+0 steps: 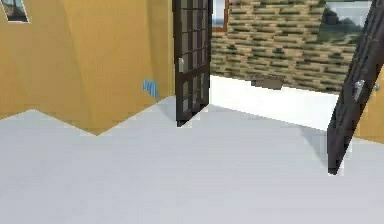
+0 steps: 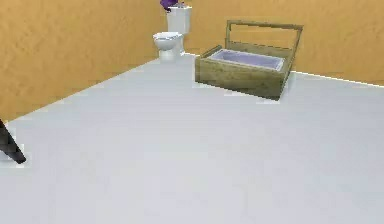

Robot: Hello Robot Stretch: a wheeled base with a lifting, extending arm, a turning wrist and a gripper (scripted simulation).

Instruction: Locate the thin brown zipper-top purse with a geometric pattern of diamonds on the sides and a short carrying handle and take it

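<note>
Forward view: pale grey floor [image 1: 150,175]; ochre wall [image 1: 90,60] with a corner jutting toward the camera; small blue fitting [image 1: 149,88] low on that wall; framed picture [image 1: 14,10] at the top left corner. Two dark-framed glazed door leaves stand swung open, the left leaf [image 1: 190,60] and the right leaf [image 1: 355,100]. Between them, farther off, is a brick wall [image 1: 270,40] above a white band [image 1: 280,100]. A small dark brown thing [image 1: 268,79] sits where brick meets white, too small to tell whether it is the purse, so the purse's place cannot be told. Arm side view: white toilet [image 2: 168,44] against the ochre back wall [image 2: 70,45], a purple item [image 2: 170,5] on its cistern; just beside it, a wooden-framed tub [image 2: 248,62] with a pale lilac inside. Pincer: state cannot be told.
</note>
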